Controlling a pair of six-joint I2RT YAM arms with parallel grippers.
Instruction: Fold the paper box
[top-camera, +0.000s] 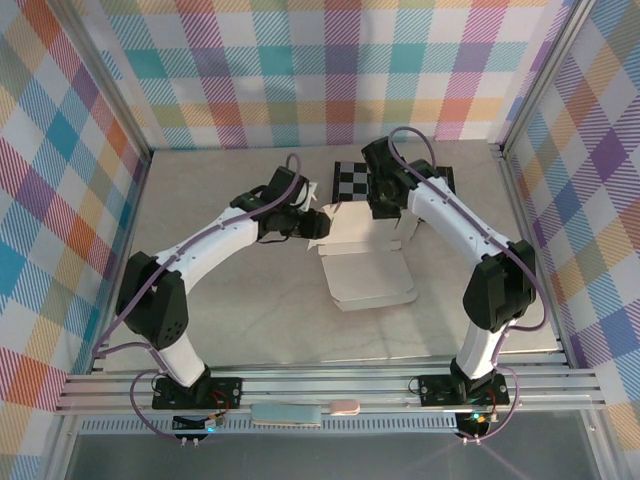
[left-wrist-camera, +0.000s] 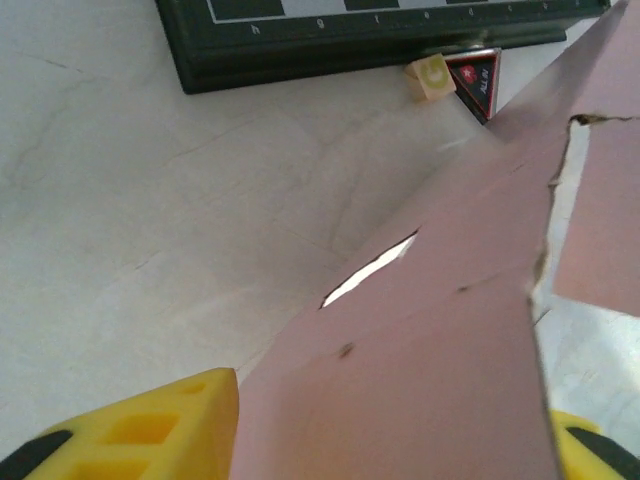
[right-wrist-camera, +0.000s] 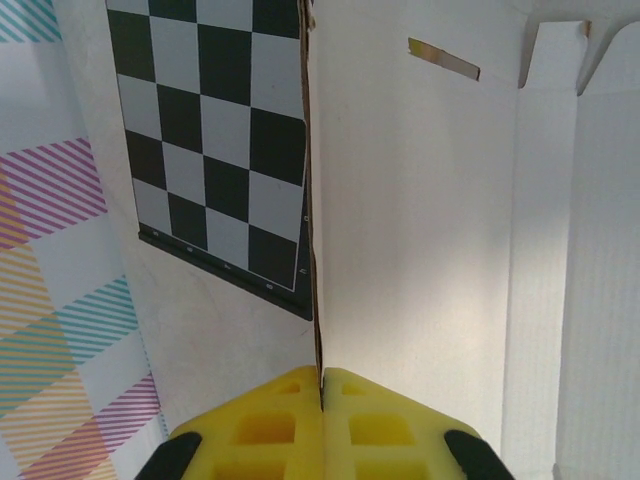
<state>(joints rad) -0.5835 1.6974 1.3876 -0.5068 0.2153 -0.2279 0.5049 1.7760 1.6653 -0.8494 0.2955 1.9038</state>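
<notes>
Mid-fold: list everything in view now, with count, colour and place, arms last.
pale pink cardboard paper box: one, pale pink, centre, partly folded.
black-and-grey chequered board: one, black and grey, beyond the box.
small wooden cube: one, tan, at the board's edge.
triangular piece: one, red and black, beside the cube.
flat pad: one, pale grey-blue, by the near rail.
oval piece: one, pink, beside the pad.
left gripper: one, yellow fingers, cardboard between them.
right gripper: one, yellow fingers, shut on a box wall.

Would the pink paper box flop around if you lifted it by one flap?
Probably floppy: the paper box is thin card, just a sliver where the right gripper pinches it. Likely light, since one pinch holds a panel up. Could tear: one cut edge looks ragged.
</notes>
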